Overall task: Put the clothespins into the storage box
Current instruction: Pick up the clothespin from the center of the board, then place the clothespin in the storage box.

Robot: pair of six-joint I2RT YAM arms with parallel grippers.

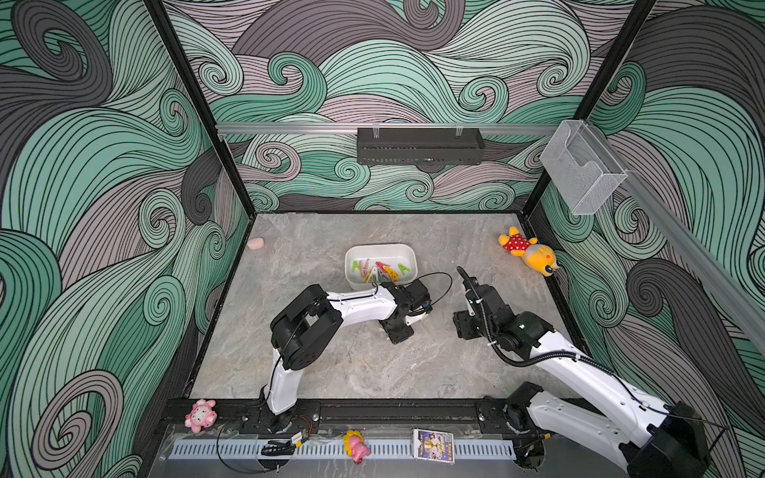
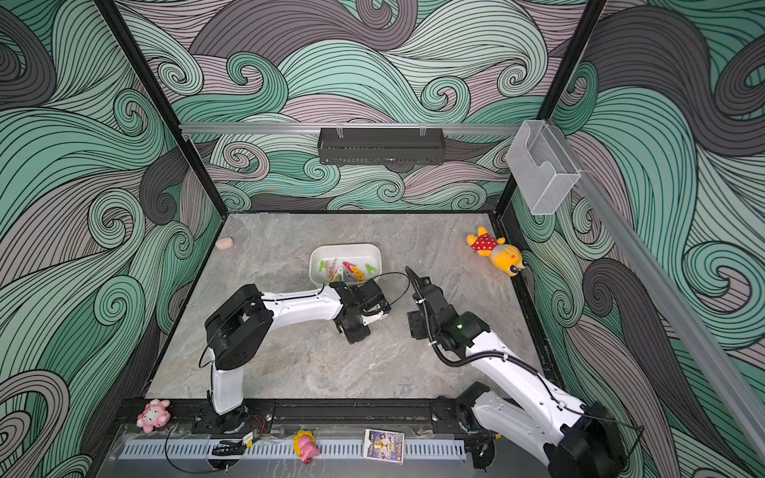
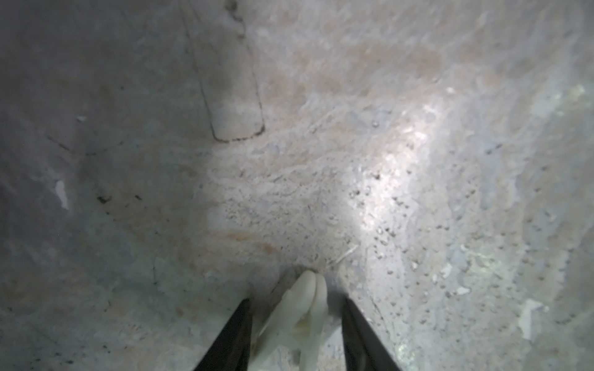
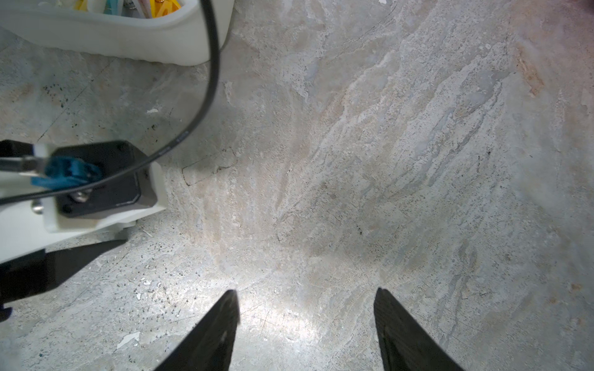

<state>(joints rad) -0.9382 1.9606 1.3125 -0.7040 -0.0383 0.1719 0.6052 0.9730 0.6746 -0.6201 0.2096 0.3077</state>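
The white storage box (image 1: 381, 248) (image 2: 345, 247) sits mid-table and holds several coloured clothespins (image 1: 378, 271) (image 2: 345, 271). Its corner (image 4: 128, 41) shows in the right wrist view. Just in front of the box, my left gripper (image 1: 399, 331) (image 3: 295, 303) points down at the table. A white clothespin (image 3: 305, 308) stands between its narrowed jaws. One finger (image 3: 238, 331) lies against it and a thin gap shows at the other tip. To the right, my right gripper (image 1: 467, 327) (image 4: 305, 292) hangs open over bare table with nothing between its fingers.
A yellow plush (image 1: 530, 250) lies at the back right and a small pink lump (image 1: 256, 243) at the back left. A black tray (image 1: 420, 147) and a clear holder (image 1: 581, 169) hang on the walls. Pink toys (image 1: 200, 415) (image 1: 356, 446) and a card pack (image 1: 433, 445) sit on the front rail.
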